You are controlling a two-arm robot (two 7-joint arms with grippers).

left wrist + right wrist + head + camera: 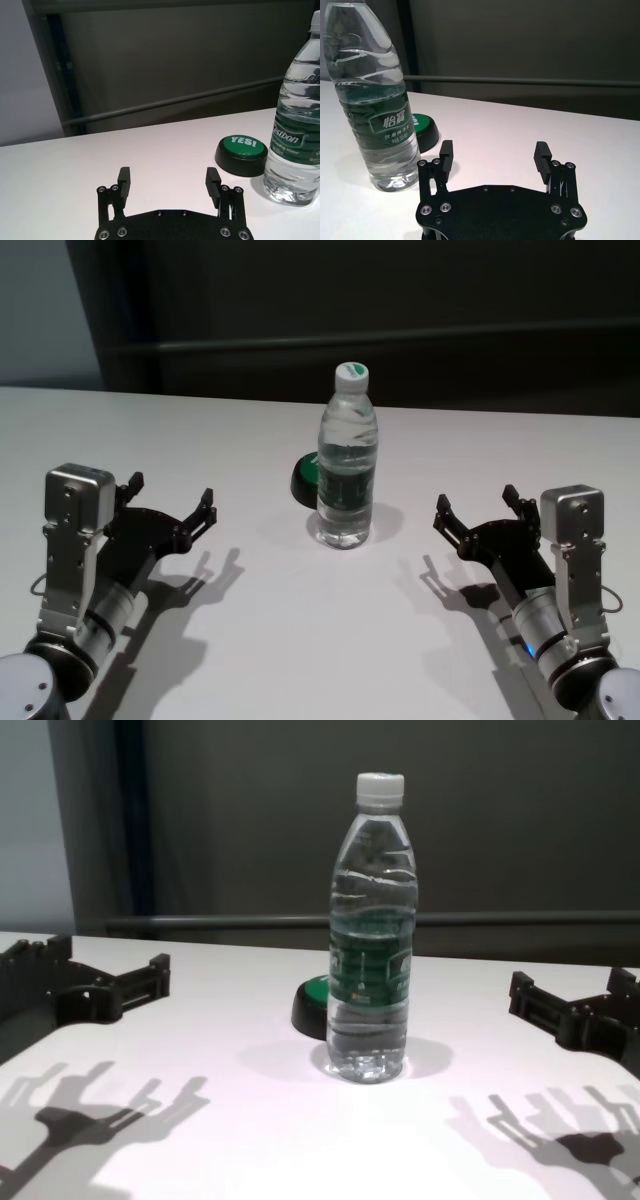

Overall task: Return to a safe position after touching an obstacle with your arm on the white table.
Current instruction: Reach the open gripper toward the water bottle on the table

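At the centre of the white counter [250, 640] the obstacle [347, 465], a water bottle, stands upright, with a black puck [303, 480] with a green top just behind it on its left. Risk: a careless sideways sweep of either arm toward the middle could tip the tall, narrow bottle. Left pincer [172, 502] hovers well apart on the bottle's left, jaws released and empty. Right pincer [480, 508] hovers well apart on its right, likewise released and empty. Neither touches the bottle.
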